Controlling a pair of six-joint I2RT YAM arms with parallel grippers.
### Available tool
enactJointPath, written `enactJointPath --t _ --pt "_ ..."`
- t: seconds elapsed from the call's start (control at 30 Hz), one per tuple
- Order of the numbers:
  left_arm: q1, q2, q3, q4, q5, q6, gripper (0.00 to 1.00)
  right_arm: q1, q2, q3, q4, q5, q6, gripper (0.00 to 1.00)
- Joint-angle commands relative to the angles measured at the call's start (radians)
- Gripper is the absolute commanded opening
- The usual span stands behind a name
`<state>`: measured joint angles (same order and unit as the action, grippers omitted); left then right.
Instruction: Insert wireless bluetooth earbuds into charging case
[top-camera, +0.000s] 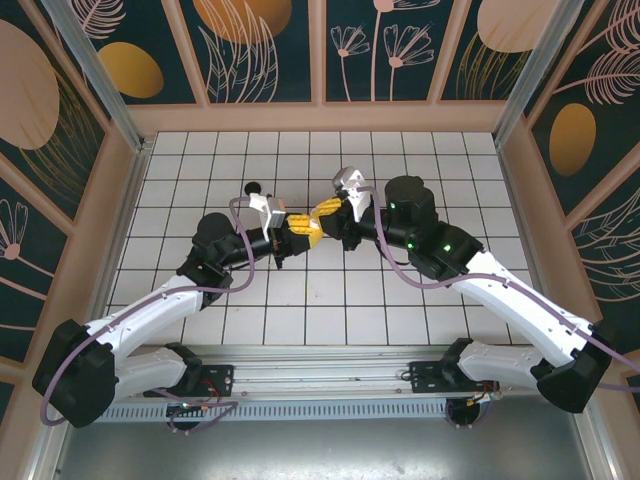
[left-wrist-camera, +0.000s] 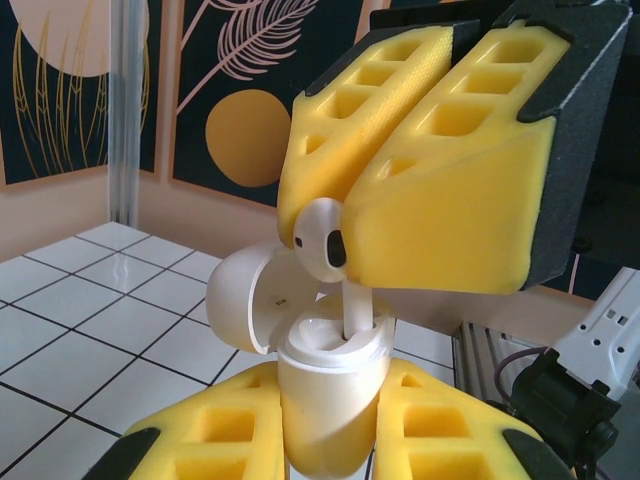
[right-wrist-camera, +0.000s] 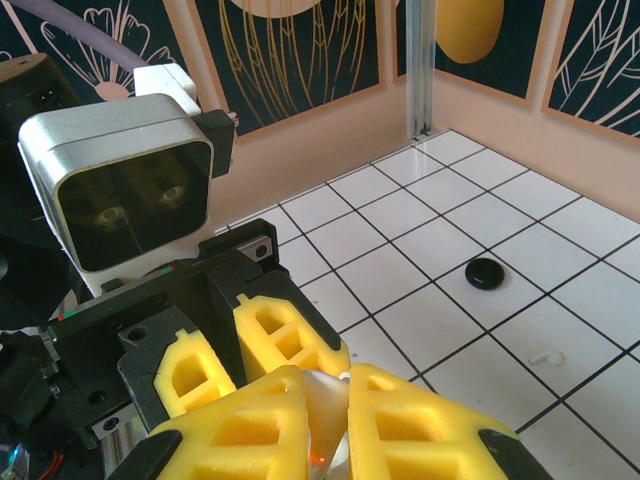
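Observation:
My left gripper (left-wrist-camera: 330, 425) is shut on the white charging case (left-wrist-camera: 330, 385), holding it upright with its round lid (left-wrist-camera: 245, 300) swung open to the left. Directly above it, my right gripper (right-wrist-camera: 330, 385) is shut on a white earbud (left-wrist-camera: 320, 238). The bud's head pokes out from the yellow foam fingers (left-wrist-camera: 430, 190), and its stem reaches down into the case's opening. From the right wrist view the earbud (right-wrist-camera: 322, 405) shows as a white sliver between the pads. From above, the two grippers (top-camera: 297, 232) (top-camera: 327, 212) meet nose to nose over the tiled floor's middle.
A round black puck (right-wrist-camera: 485, 273) (top-camera: 255, 188) lies on the tiles behind the left gripper. A tiny white curved piece (right-wrist-camera: 548, 355) rests on a tile nearby. Patterned walls (top-camera: 320, 50) and metal posts (right-wrist-camera: 420, 65) ring the white tiled floor (top-camera: 430, 160).

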<state>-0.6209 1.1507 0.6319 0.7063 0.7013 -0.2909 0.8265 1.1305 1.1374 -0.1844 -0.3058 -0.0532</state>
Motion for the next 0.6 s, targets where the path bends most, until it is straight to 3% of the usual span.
enactJointPath --t 0.0,0.27,0.57 --pt "-0.002 -0.026 0.022 0.099 0.000 -0.019 0.00 0.016 0.017 -0.025 0.006 -0.031 0.011 0.13" --pt "-0.003 -0.022 0.008 0.124 0.010 -0.022 0.00 0.027 -0.008 -0.043 0.056 0.073 0.044 0.12" --pt "-0.003 -0.023 0.007 0.130 0.013 -0.021 0.00 0.029 -0.026 -0.035 0.055 0.089 0.041 0.12"
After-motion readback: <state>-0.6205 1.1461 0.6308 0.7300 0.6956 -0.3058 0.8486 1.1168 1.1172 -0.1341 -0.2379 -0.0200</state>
